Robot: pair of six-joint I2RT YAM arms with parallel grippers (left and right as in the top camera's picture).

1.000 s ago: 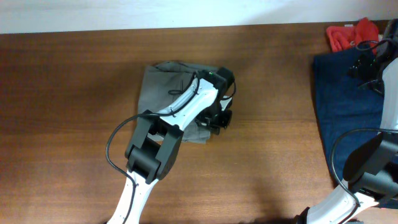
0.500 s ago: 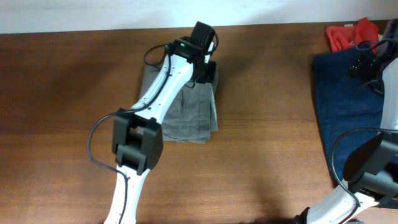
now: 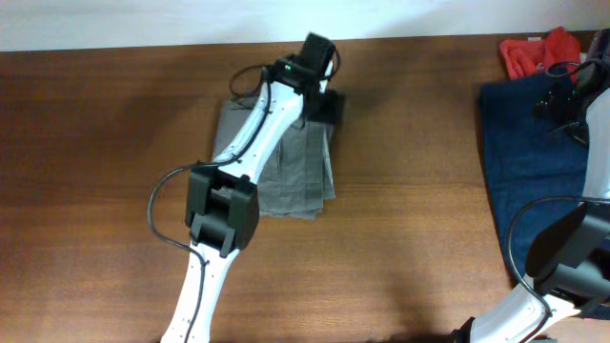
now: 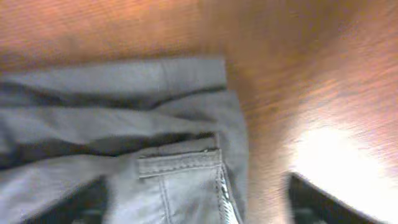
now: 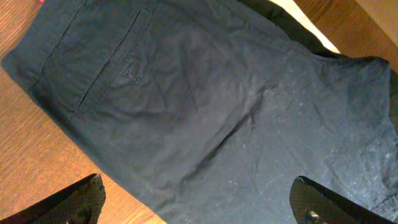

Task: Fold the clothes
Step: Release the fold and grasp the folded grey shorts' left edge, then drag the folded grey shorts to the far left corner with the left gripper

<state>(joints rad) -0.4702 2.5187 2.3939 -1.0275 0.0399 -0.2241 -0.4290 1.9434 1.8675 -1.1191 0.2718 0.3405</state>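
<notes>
The grey-taupe shorts (image 3: pixel 291 167) lie folded into a compact rectangle left of the table's middle. My left gripper (image 3: pixel 325 105) hovers open over their far right corner. In the blurred left wrist view the waistband, a belt loop and the fly of the shorts (image 4: pixel 168 155) lie below the spread fingers (image 4: pixel 323 202), and nothing is held. My right gripper (image 5: pixel 199 208) stands open above the navy blue shorts (image 5: pixel 205 99), whose welt pocket shows. The overhead view has those navy shorts (image 3: pixel 529 162) at the right edge under the right gripper (image 3: pixel 560 95). A red garment (image 3: pixel 534 52) lies at the far right corner.
Bare brown wood table (image 3: pixel 114 171) surrounds the grey shorts. A white wall edge (image 3: pixel 143 24) runs along the far side. The left arm's links (image 3: pixel 221 214) stretch over the grey shorts from the near edge.
The left gripper moved from the shorts' near right part to their far edge, bringing the cloth over. It then opened and let go. The right arm stayed still.
</notes>
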